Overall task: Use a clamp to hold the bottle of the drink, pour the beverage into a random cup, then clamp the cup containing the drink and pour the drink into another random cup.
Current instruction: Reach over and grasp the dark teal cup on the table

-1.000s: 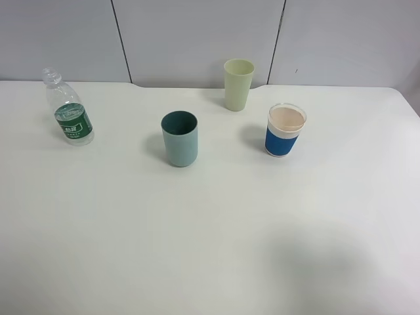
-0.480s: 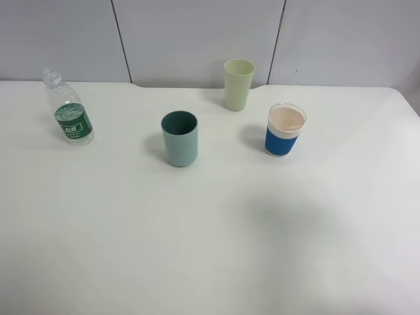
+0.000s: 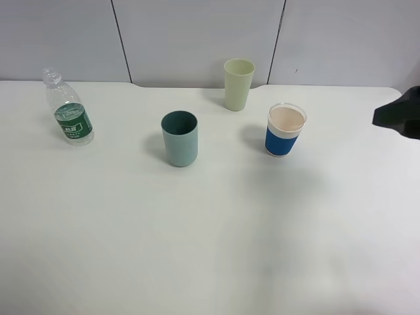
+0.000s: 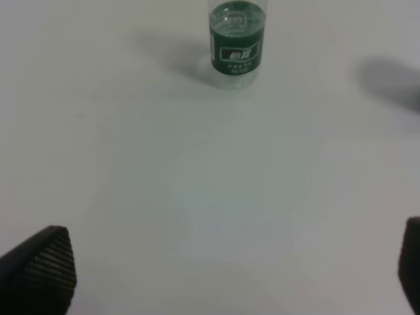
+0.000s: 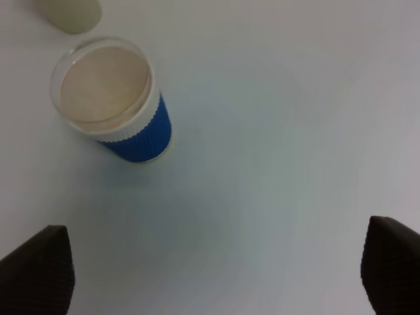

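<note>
Bottle (image 3: 68,111) on table (image 3: 197,230) — far left

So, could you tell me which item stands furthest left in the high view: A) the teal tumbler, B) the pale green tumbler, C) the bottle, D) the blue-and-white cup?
C: the bottle stands alone at the far left, with the teal tumbler well to its right.

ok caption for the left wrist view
Open left gripper faces the bottle standing upright on the white table.

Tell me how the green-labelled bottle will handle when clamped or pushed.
The bottle looks like thin clear plastic, so it probably dents under a firm squeeze. Upright and narrow, it would likely tip if pushed high.
</note>
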You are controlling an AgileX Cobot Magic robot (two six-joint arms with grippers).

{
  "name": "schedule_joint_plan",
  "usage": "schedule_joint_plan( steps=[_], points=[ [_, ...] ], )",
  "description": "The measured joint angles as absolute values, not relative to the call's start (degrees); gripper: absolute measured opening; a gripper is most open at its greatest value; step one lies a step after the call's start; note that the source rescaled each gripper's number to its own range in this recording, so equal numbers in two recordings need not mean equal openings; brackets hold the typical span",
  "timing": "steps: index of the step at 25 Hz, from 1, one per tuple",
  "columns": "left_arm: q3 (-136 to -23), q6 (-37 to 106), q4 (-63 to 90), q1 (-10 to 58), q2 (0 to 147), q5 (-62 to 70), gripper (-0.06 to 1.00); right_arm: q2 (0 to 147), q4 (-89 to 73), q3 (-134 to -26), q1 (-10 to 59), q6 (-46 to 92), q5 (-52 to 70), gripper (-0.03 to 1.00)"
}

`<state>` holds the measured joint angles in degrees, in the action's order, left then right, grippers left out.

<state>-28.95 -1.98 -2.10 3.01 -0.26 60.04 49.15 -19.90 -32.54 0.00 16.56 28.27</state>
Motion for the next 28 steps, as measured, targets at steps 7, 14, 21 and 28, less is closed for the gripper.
schedule_joint_plan(
  steps=[7,14,21,28],
  points=[
    [-28.95,-1.98,-2.10,3.01,-0.26,60.04,1.00,57.29,-19.27,-32.54,16.43,16.20,17.85,0.71],
    [-28.95,-1.98,-2.10,3.01,-0.26,60.04,1.00,66.82,-17.74,-32.54,29.40,15.98,8.88,0.71],
    [-28.95,-1.98,-2.10,3.01,-0.26,60.04,1.00,75.16,-17.67,-32.54,38.22,15.96,0.00,0.71],
    [-28.95,-1.98,-2.10,3.01,-0.26,60.04,1.00,83.75,-17.67,-32.55,40.44,15.60,-5.84,0.71]
  ],
)
